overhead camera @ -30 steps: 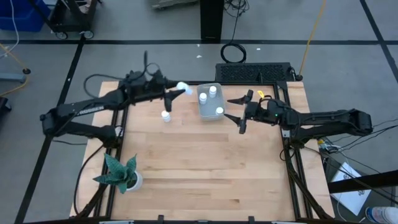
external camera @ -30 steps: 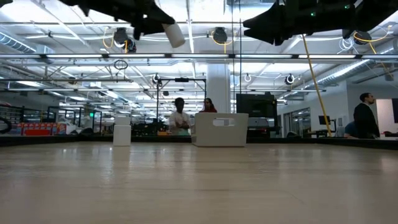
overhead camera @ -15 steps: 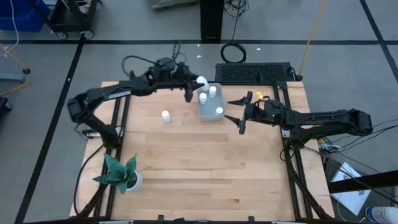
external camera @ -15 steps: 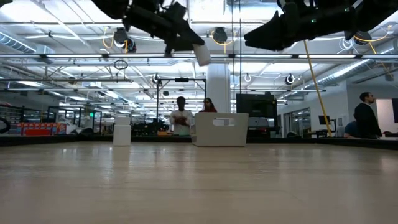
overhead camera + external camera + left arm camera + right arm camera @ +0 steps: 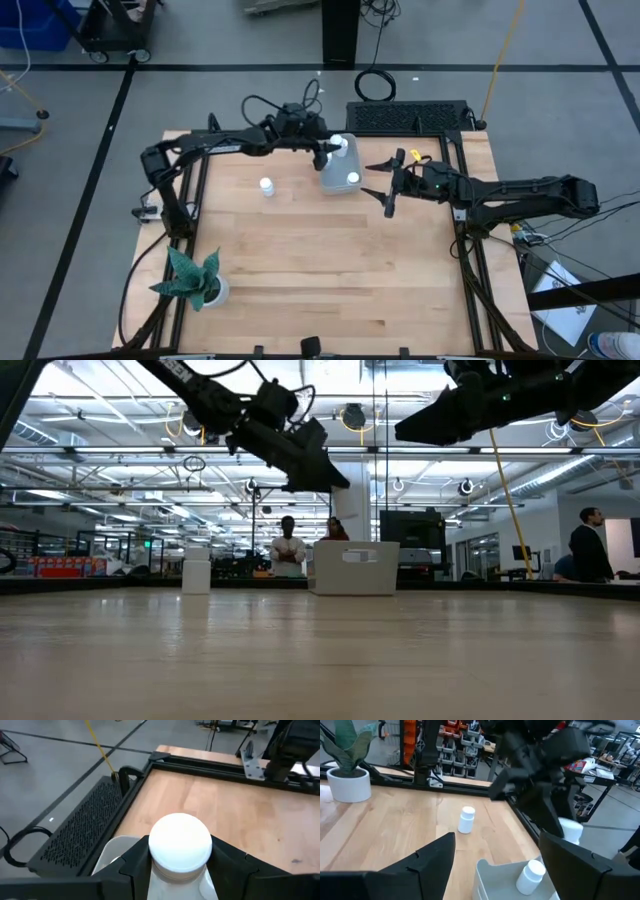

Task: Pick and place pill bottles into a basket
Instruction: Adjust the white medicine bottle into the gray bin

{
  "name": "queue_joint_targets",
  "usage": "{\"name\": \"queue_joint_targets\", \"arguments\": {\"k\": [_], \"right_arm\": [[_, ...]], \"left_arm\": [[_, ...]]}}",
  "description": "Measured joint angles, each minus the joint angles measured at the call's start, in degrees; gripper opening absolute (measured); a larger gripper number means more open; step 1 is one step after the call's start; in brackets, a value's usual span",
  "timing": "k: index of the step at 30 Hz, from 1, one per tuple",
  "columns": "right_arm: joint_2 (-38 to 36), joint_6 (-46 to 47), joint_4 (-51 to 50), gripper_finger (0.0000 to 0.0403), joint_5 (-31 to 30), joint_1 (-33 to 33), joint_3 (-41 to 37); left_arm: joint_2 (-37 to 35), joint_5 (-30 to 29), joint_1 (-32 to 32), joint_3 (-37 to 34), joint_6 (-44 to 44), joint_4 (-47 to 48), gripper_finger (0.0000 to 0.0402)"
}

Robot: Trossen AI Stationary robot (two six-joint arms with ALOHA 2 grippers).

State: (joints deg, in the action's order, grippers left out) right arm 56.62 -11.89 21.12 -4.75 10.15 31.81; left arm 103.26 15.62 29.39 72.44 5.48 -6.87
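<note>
Plant (image 5: 196, 281): down at 7 o'clock on the table, white pot, nobody near it
Loose pill bottle (image 5: 266, 186): upright on the wood at 10 o'clock, well apart from both grippers
Right gripper (image 5: 384, 184): jaws spread wide with nothing between them, just beside the basket's 3 o'clock side
Basket (image 5: 340, 178): at 12 o'clock, bottles standing inside
Left gripper (image 5: 333, 152): above the basket, jaws clamped on a held pill bottle (image 5: 180, 847), white cap up between the fingers (image 5: 131, 862)

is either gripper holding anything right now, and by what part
The left gripper holds a small white capped pill bottle by its body below the cap; the right gripper holds nothing.
</note>
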Motion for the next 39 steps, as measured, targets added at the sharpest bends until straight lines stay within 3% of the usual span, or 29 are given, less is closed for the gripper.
{"name": "queue_joint_targets", "arguments": {"k": [5,11,29,39], "right_arm": [[0.0,-0.1,-0.1,0.0277,0.0,0.0,0.0],[0.0,0.1,-0.7,0.0278,0.0,0.0,0.0],[0.0,0.7,-1.0,0.0276,0.1,0.0,0.0],[0.0,0.7,-1.4,0.0272,0.1,0.0,0.0]], "left_arm": [[3.5,0.5,0.2,0.0,0.7,-3.3,0.0164],[7.0,5.0,0.9,0.0,-0.1,-6.5,0.0171],[11.6,1.7,1.0,0.1,5.5,-6.9,0.0165],[17.6,2.2,1.1,10.8,4.9,9.2,0.0167]]}}
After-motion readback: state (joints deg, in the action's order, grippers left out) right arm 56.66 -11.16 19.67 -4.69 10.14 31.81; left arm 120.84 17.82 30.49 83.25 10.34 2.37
